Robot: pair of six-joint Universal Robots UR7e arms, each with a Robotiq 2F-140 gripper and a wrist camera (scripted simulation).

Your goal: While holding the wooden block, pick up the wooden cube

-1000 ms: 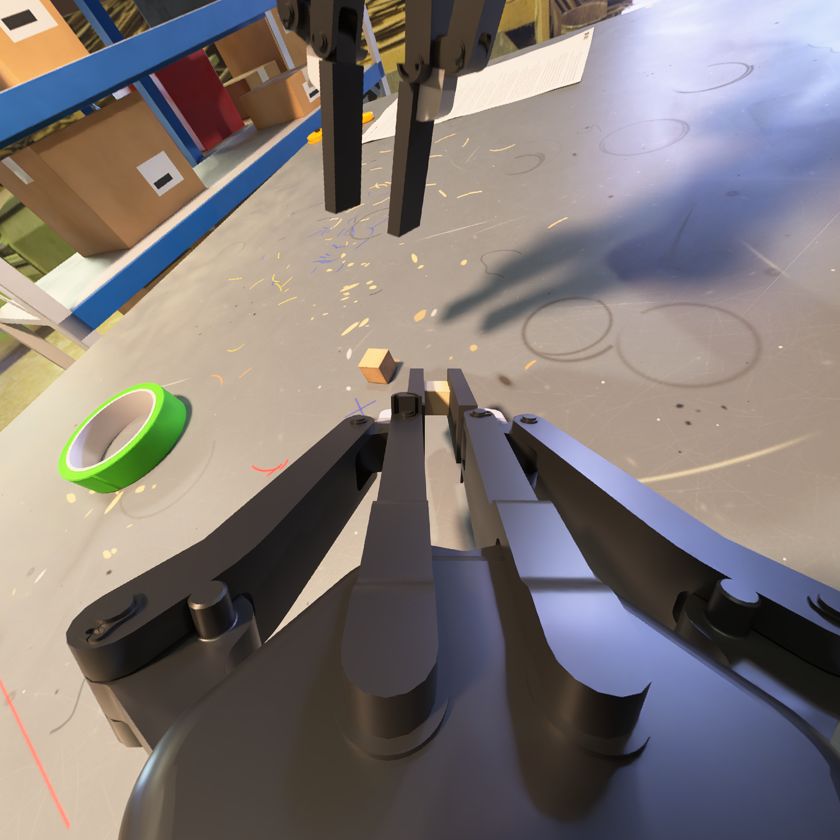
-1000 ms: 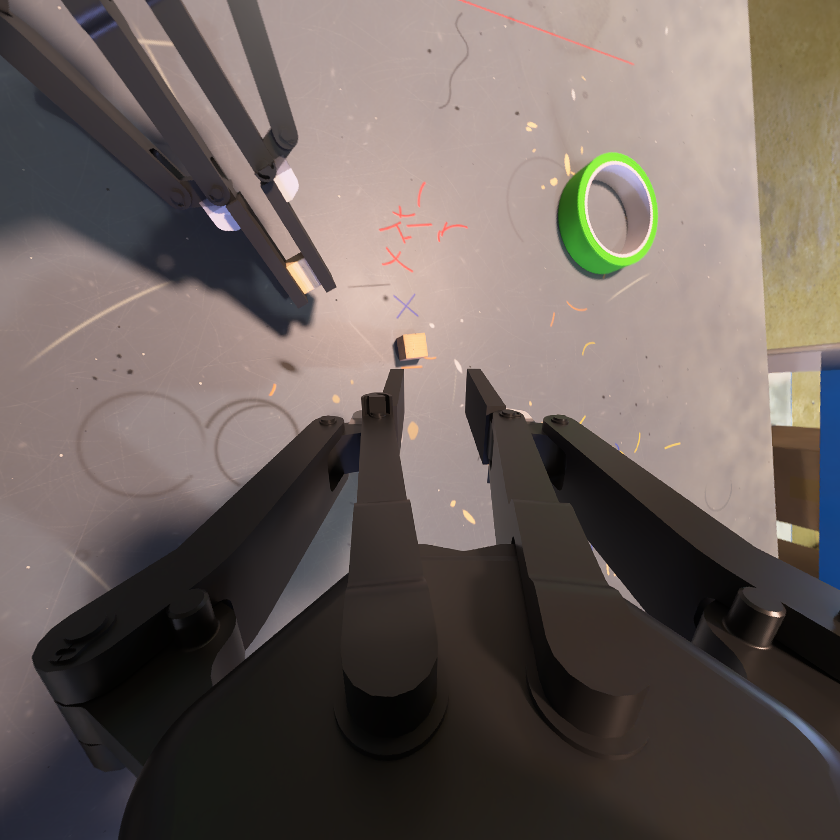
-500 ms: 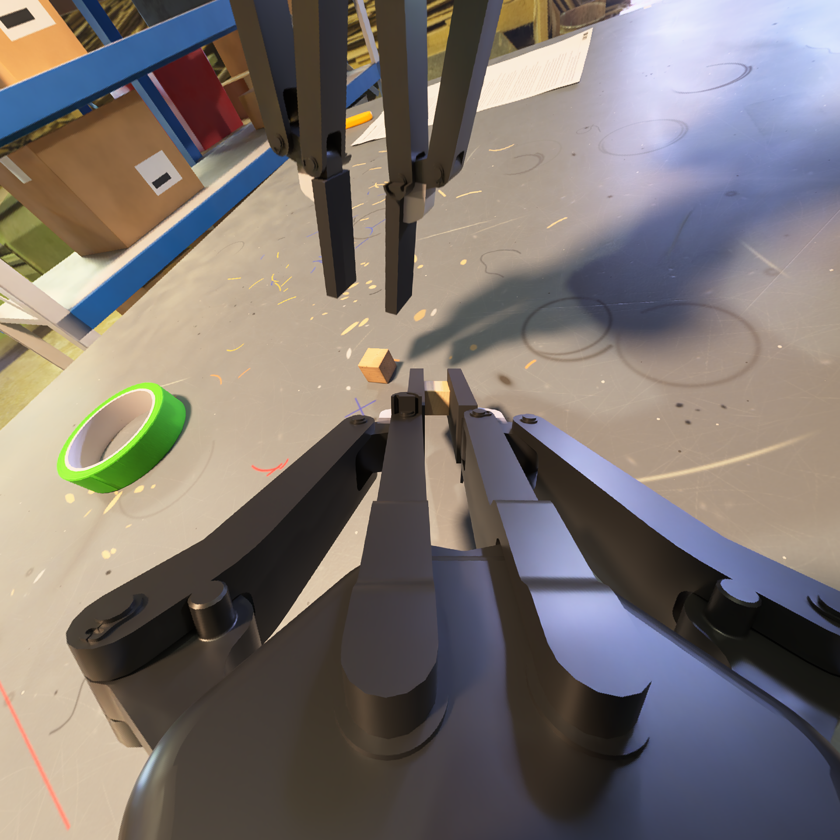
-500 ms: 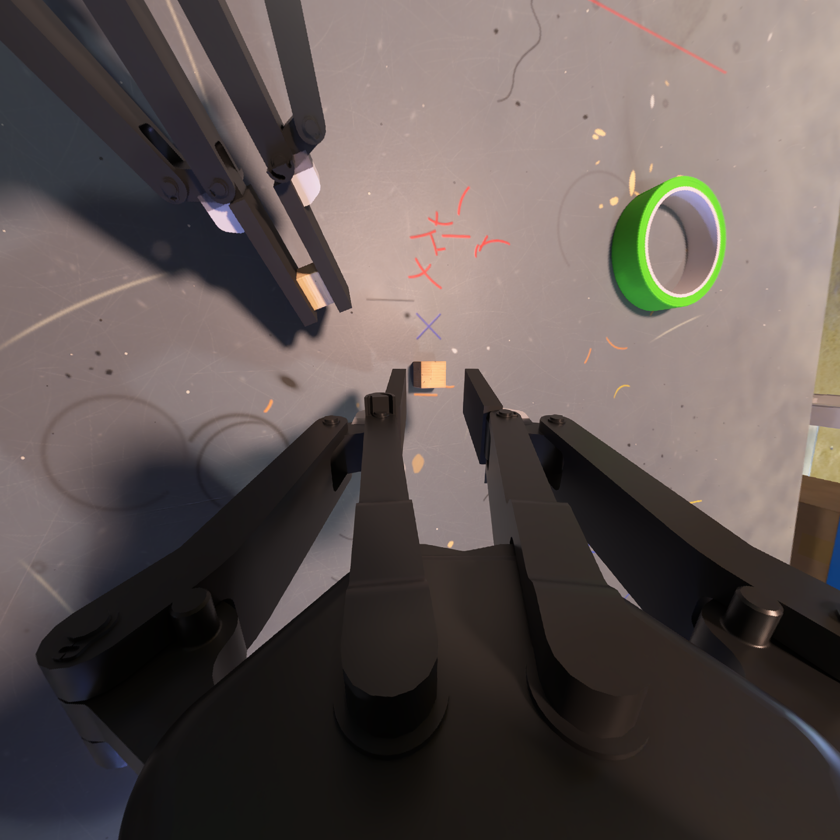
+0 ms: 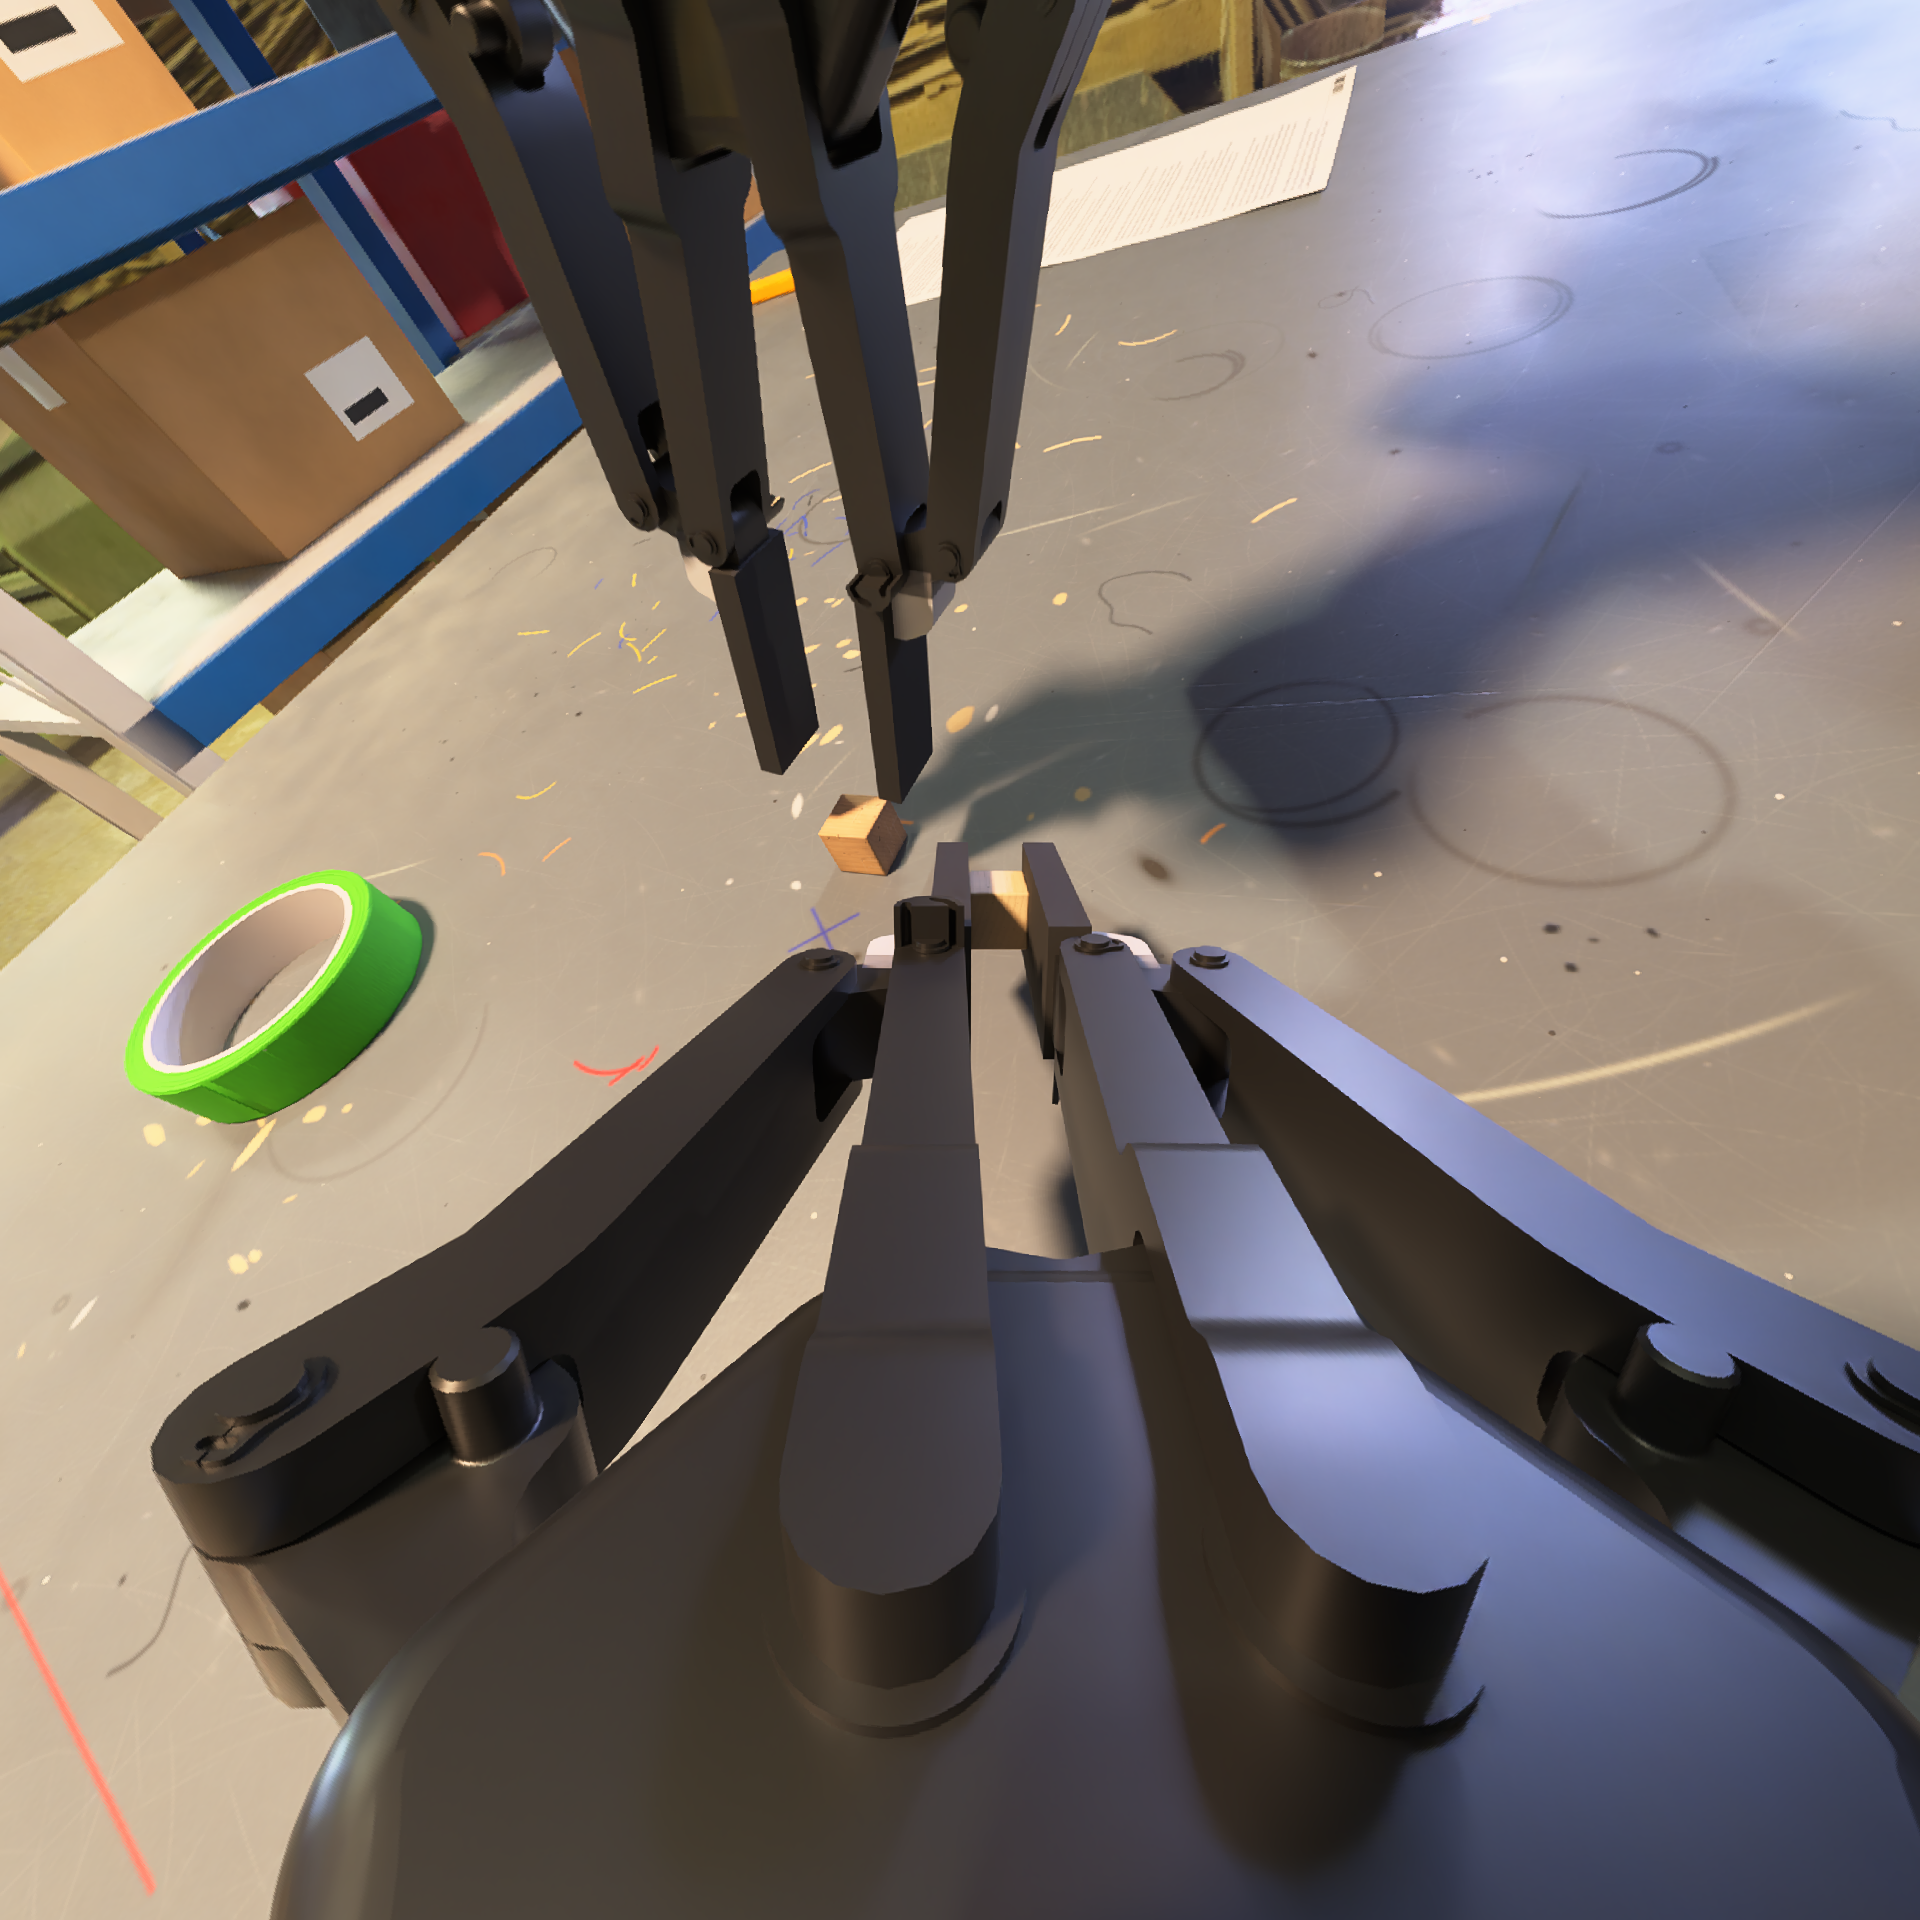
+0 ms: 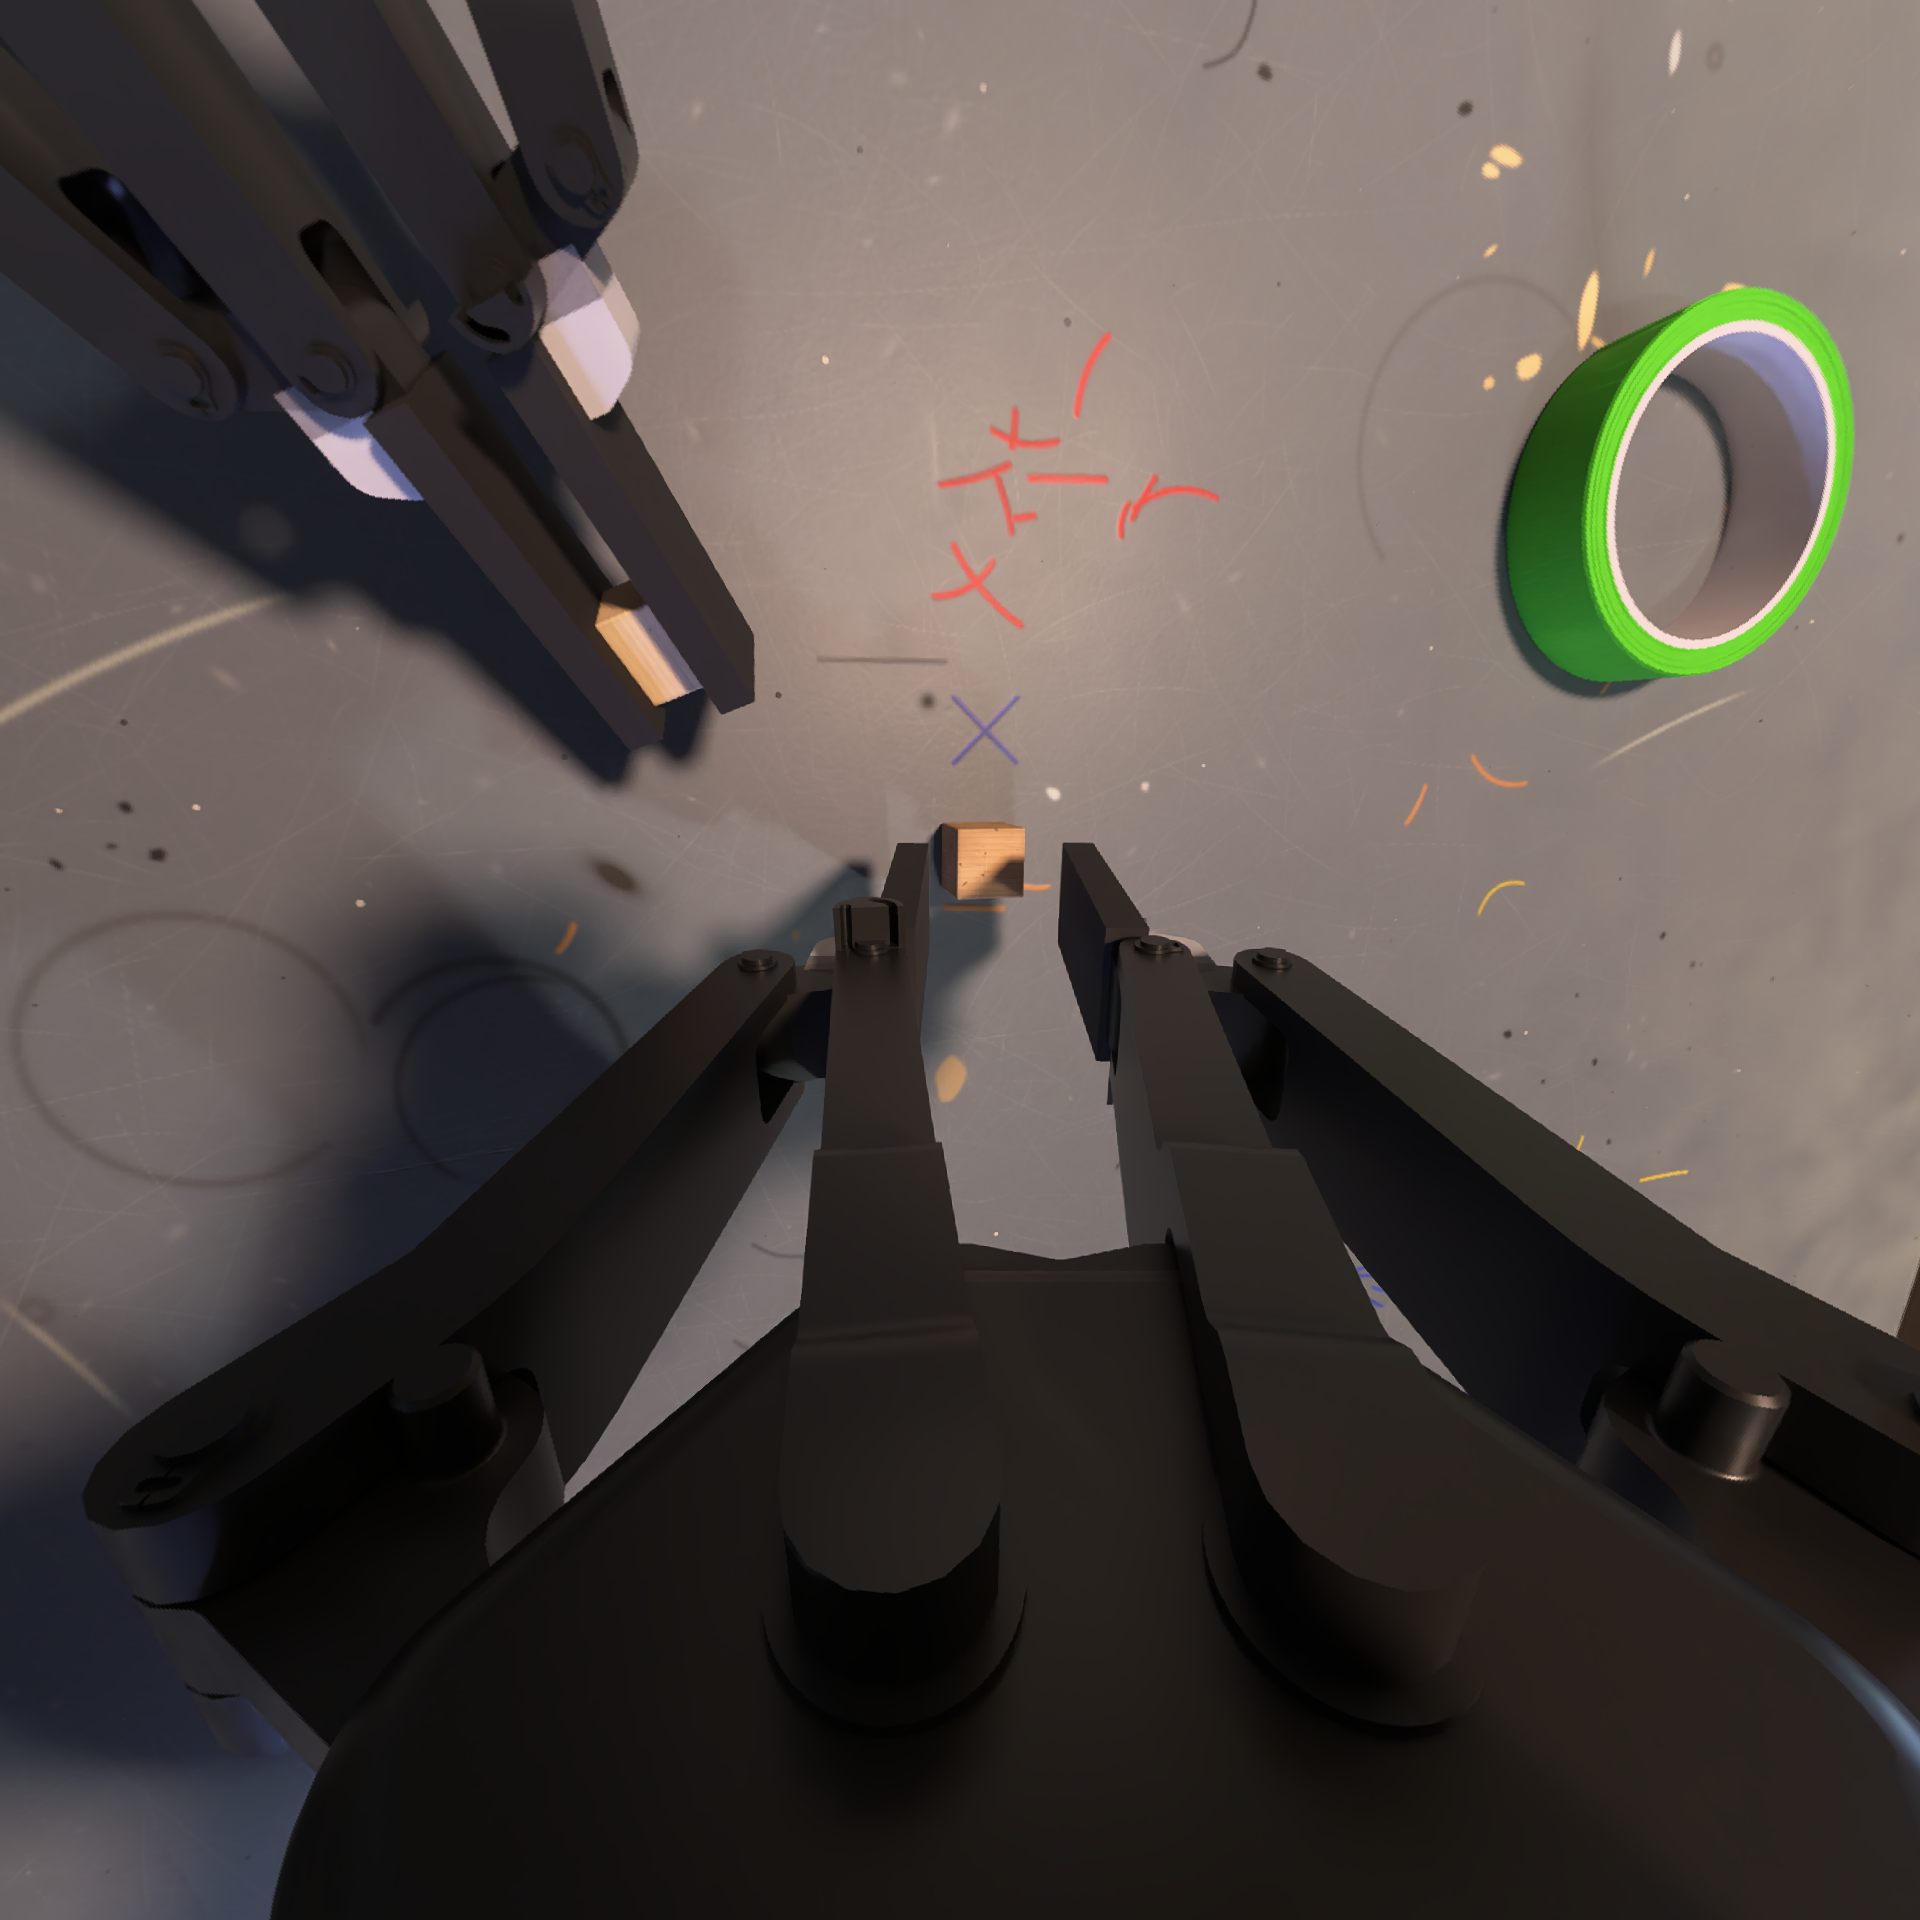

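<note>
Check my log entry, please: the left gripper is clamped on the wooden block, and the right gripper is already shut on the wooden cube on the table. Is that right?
Not quite. The left gripper is indeed clamped on the wooden block, but the right gripper is open, not shut on the wooden cube. The right wrist view shows a clear gap between its fingers, with the cube lying on the table just past the tips.

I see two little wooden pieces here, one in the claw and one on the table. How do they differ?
The wooden block is clamped in the shut left gripper, held off the table; the wooden cube sits loose on the table. The block is mostly hidden by fingers; the cube shows several full faces. The open right gripper hangs just above the cube, not yet gripping it. Both are small, pale wood.
</note>
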